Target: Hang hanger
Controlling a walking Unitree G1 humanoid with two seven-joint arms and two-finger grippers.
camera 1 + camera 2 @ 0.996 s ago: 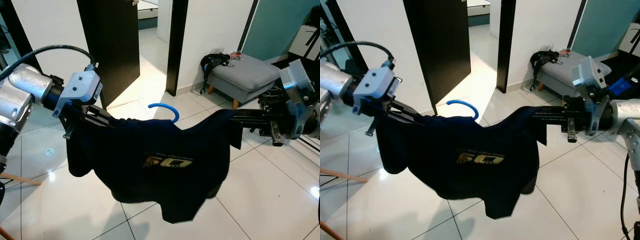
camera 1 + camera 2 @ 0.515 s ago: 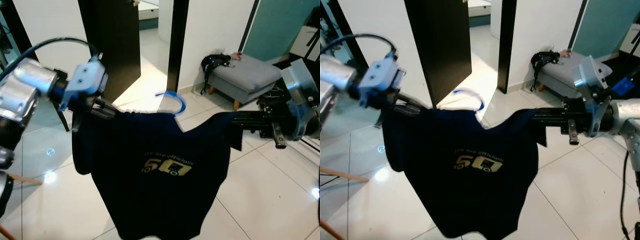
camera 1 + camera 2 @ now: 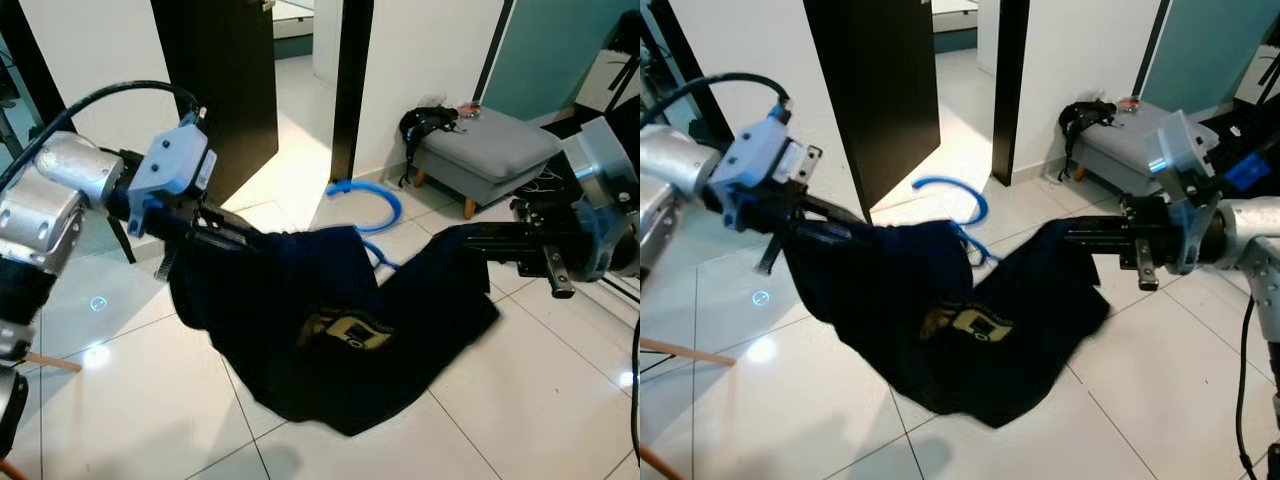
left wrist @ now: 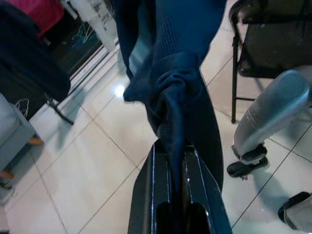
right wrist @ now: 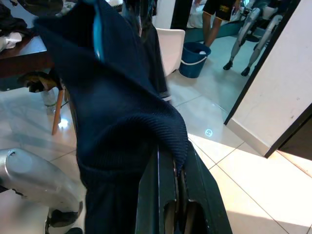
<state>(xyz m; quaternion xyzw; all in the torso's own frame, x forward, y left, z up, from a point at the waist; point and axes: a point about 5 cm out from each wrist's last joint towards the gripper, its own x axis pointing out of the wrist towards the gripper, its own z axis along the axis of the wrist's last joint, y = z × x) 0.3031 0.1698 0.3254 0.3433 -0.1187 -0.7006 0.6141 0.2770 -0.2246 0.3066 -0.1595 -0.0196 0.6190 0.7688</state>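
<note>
A: Dark knit cloth is bunching between the jaws of the left gripper (image 4: 171,195); they are pinching a thick fold of the shirt (image 3: 330,330). The right gripper (image 5: 171,204) is doing the same at the other shoulder, its jaws narrow with cloth draping over them.

B: And the hanger?

A: The blue hanger (image 3: 368,205) is sitting inside the shirt's neck, its hook sticking up between the two arms, above the tiled floor (image 3: 150,400). The shirt is sagging low in the middle.

B: How is it going to handle?

A: Soft and light, I think, but floppy. The cloth is giving no support, so the hanger could tilt or slip inside it. The plastic hook looks stiff; that seems the better place to take hold, or the shoulders close by it.

B: What are the views adding?

A: The head views are showing the whole sag, the gold print, the door (image 3: 215,90) and the grey stool (image 3: 485,150) behind. The wrist views are showing the pinch itself, and the right one a strip of blue inside the cloth.
</note>
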